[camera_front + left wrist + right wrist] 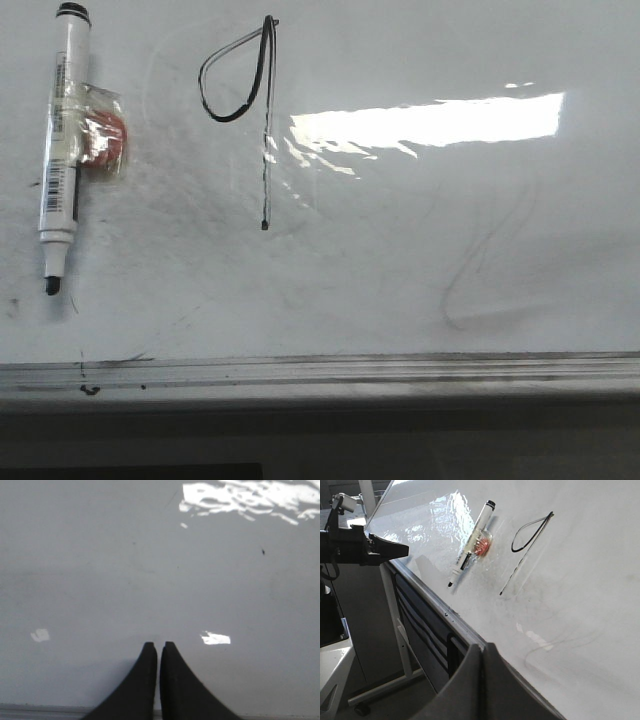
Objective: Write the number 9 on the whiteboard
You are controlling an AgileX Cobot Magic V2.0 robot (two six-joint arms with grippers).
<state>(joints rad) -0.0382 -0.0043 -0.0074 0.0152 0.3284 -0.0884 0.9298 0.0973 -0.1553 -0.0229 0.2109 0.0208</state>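
Front view first: the number 9 was seen drawn in thin black line on the whiteboard, its loop up top and a long stem dropped to a dot. Just to its left a marker was found lying on the board, uncapped tip down, with a red-orange piece taped beside it. Both grippers were kept off the writing: the left gripper was pressed together, and the right gripper was likewise closed with nothing held.
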